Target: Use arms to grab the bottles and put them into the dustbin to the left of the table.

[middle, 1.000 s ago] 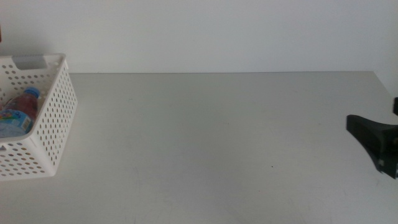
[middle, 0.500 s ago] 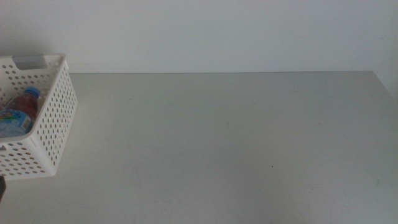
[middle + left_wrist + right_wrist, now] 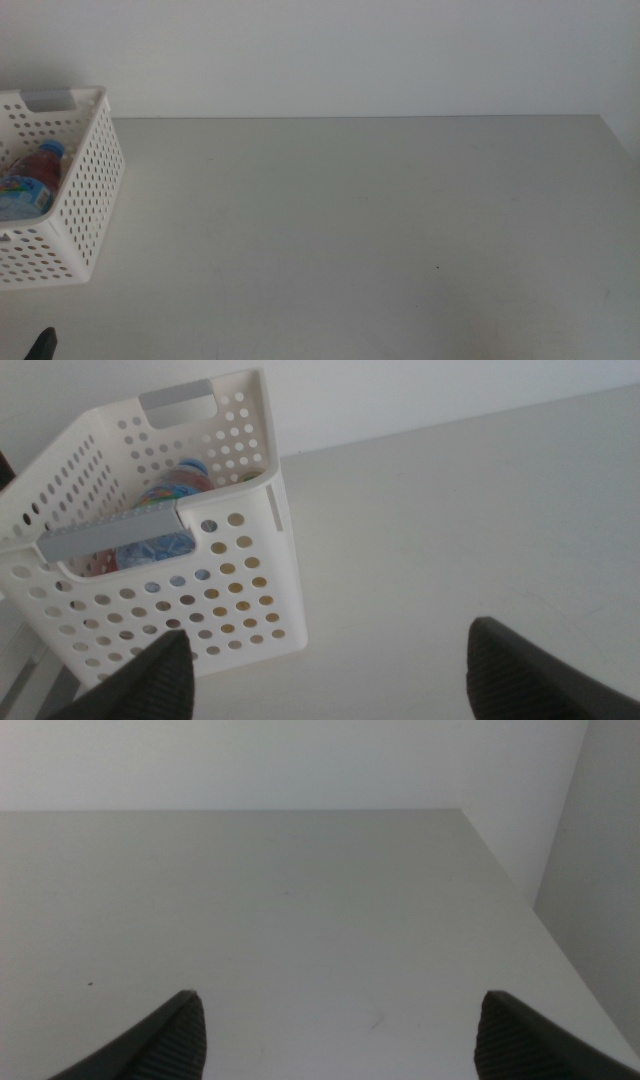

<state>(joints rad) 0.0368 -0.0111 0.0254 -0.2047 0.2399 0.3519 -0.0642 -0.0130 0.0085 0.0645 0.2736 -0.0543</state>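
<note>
Cut off by the left edge of the middle view: the dustbin (image 3: 75,190), left wall and part of the near wall out of frame. Inside, half hidden behind the perforated wall: a blue-capped bottle (image 3: 28,185), label too blurred to read. In the left wrist view, more contents glimpsed only through the holes, kind not clear. At the bottom-left corner of the middle view, only a dark tip of the left gripper (image 3: 42,345). Right gripper (image 3: 335,1040) seen as two jaw tips only, bodies below the frame.
</note>
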